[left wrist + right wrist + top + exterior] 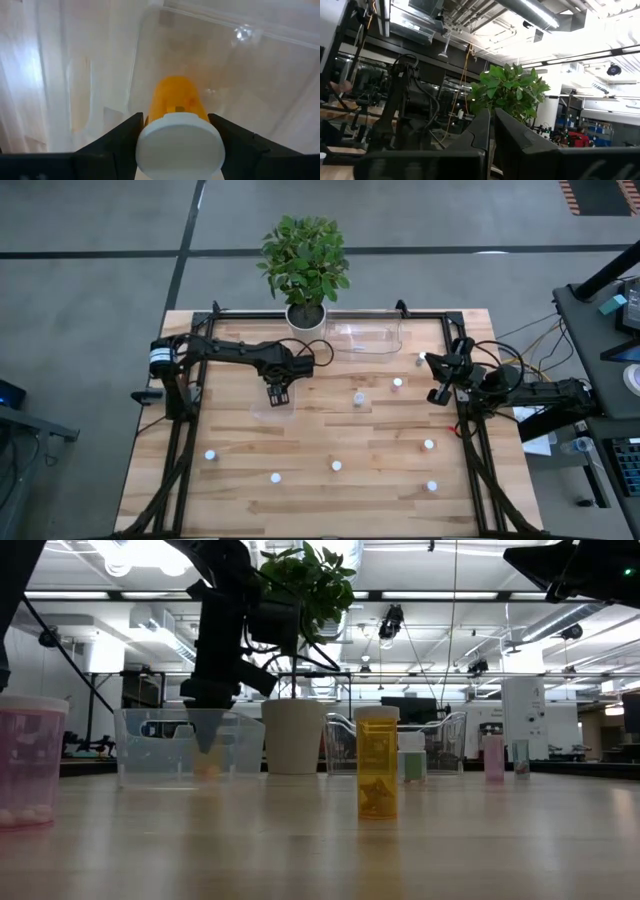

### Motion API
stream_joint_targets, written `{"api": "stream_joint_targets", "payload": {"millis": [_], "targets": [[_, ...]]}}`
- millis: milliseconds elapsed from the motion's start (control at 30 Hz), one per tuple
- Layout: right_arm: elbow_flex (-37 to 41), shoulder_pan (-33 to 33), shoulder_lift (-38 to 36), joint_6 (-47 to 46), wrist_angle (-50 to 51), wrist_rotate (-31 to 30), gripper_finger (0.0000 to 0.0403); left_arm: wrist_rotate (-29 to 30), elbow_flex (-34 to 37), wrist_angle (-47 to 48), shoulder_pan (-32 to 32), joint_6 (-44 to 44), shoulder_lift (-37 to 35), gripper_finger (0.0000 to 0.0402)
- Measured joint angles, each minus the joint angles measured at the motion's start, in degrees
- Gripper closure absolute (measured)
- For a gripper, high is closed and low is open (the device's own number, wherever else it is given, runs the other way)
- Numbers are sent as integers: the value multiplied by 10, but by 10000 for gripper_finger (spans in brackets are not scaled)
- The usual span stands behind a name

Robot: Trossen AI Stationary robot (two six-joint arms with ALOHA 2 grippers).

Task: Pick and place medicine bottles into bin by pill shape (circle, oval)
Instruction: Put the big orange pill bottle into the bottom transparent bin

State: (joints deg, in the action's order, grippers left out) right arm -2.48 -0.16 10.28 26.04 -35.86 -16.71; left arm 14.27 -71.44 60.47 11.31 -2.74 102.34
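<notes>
Left gripper (281,395): reaches out over the middle-left of the pale wooden slatted table (240,470), pointing down above a clear plastic bin (272,407) that lies flat on the boards.
Its grip: the two dark fingers (117,137) are clamped on an orange medicine bottle with a round white cap (179,132); the cap faces the wrist camera and the body points down into the bin.
Same bottle from table height: a small orange shape (207,766) shows through the bin's clear wall (150,745), under the dark arm.
Right gripper (438,392): parked by the table's right edge, tilted up towards the room; its fingers (485,127) look pressed together with nothing between them.
Second clear bin (366,337): at the far edge, just beside a white pot holding a leafy green plant (305,265).
Loose white-capped bottles: scattered well apart, two near the middle (358,398) (397,383), one near the right gripper (421,360), two more on the right (428,445) (432,486), three along the near side (210,455) (275,477) (336,466).
Nearest the low camera: an upright amber bottle (377,762), and a pink-tinted one (30,760) at the left edge.
Pill shapes: too small to tell.
</notes>
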Motion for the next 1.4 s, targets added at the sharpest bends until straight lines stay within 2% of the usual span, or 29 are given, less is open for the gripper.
{"api": "stream_joint_targets", "payload": {"millis": [1033,1200,1400], "targets": [[0,0,0,10,17,0,385,-3,1,5,7,22,-1,198],[0,0,0,11,18,0,385,80,1,8,3,22,-2,198],[0,0,0,16,22,0,385,37,0,13,3,35,-6,198]]}}
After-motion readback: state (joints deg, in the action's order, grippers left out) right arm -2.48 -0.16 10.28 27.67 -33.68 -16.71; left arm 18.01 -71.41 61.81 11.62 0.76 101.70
